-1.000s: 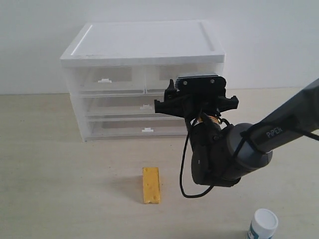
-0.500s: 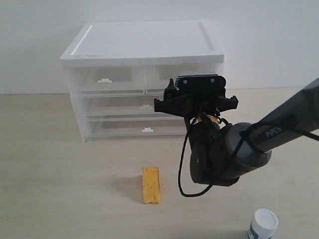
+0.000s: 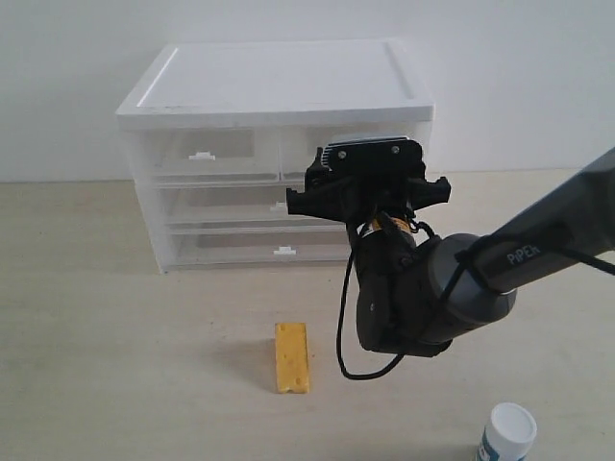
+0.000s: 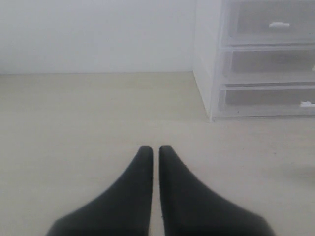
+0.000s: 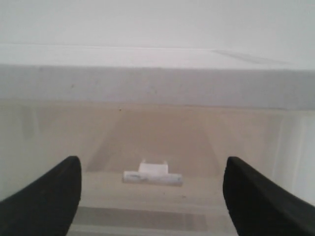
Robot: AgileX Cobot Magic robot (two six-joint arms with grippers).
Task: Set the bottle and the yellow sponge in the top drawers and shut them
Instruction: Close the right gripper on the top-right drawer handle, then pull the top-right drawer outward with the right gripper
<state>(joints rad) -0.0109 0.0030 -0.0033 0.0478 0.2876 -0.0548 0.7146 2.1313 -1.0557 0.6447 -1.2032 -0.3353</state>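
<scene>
The yellow sponge (image 3: 292,356) lies flat on the table in front of the cabinet (image 3: 279,82). At the near right edge stands the bottle (image 3: 505,432), white cap up. Both top drawers look closed: the left one (image 3: 207,154) shows fully, while my right arm's wrist (image 3: 370,178) partly hides the right one (image 3: 300,144). In the right wrist view my right gripper (image 5: 152,164) is open, facing that drawer's white tab handle (image 5: 152,176) without touching it. My left gripper (image 4: 155,147) is shut and empty, well above bare table left of the cabinet (image 4: 211,59).
Below the top drawers sit two full-width translucent drawers (image 3: 250,205), both closed. A white wall (image 3: 519,77) stands behind the cabinet. The right arm (image 3: 538,240) reaches in from the right, its cable (image 3: 343,327) hanging near the sponge.
My right wrist has shifted a little left and closer to the cabinet's top right drawer. The sponge, the bottle and the drawers have not moved.
</scene>
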